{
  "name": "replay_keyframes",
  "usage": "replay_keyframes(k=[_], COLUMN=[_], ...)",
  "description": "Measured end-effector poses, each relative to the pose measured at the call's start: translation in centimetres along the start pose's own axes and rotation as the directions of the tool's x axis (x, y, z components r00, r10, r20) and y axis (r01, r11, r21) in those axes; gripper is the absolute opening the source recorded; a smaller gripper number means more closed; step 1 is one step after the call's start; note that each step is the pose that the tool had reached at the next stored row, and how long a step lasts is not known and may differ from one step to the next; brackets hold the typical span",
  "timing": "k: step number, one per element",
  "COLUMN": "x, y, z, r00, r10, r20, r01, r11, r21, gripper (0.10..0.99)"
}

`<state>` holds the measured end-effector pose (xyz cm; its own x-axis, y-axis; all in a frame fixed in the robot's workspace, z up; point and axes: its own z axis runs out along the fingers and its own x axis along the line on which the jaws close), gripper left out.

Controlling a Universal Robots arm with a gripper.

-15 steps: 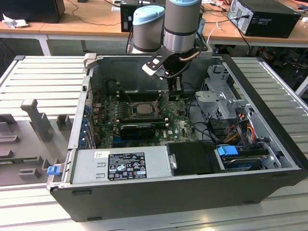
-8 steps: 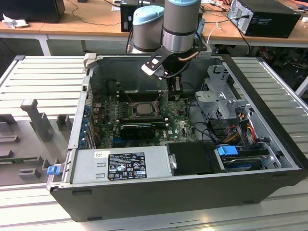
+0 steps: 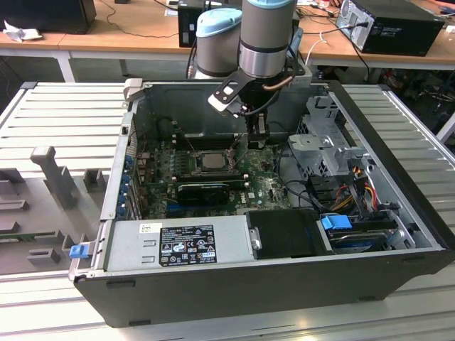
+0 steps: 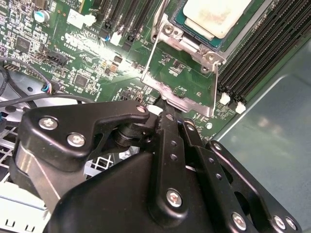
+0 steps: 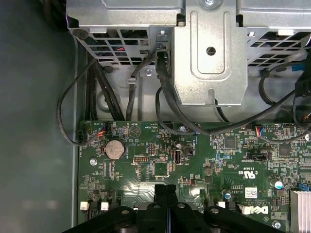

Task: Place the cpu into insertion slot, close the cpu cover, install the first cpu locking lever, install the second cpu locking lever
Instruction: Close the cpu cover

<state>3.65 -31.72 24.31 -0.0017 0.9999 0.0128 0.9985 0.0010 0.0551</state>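
Note:
The cpu point(image 3: 211, 160), a flat silver-grey square, lies in the insertion slot point(image 3: 194, 162) on the green board. The second wrist view also has the cpu point(image 4: 218, 14) seated in the slot's frame point(image 4: 188, 42). The cpu cover point(image 4: 177, 93), a thin metal frame, stands open from its hinge at the slot's edge, and the board shows through its window. My gripper point(image 3: 256, 144) hangs just to the exterior view's right of the slot. In both wrist views the gripper point(image 4: 164, 110) point(image 5: 165, 187) is shut; the second shows its tips right at the cover's free edge. Contact cannot be judged.
A black finned block point(image 3: 202, 190) lies in front of the slot, with the power supply point(image 3: 178, 241) nearer still. The metal drive cage point(image 3: 320, 142) point(image 5: 209, 53) and loose cables point(image 3: 355, 185) crowd the exterior view's right. Long black memory slots point(image 4: 262, 53) flank the socket.

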Motion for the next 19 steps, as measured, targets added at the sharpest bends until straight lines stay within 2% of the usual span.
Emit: replay_keyframes(k=[19], x=[0.00], y=[-0.41], z=[-0.02], r00=[1.0000], r10=[0.000], r20=[-0.0001], r01=[0.000], r11=[1.0000], r21=[0.000], gripper=[0.106])
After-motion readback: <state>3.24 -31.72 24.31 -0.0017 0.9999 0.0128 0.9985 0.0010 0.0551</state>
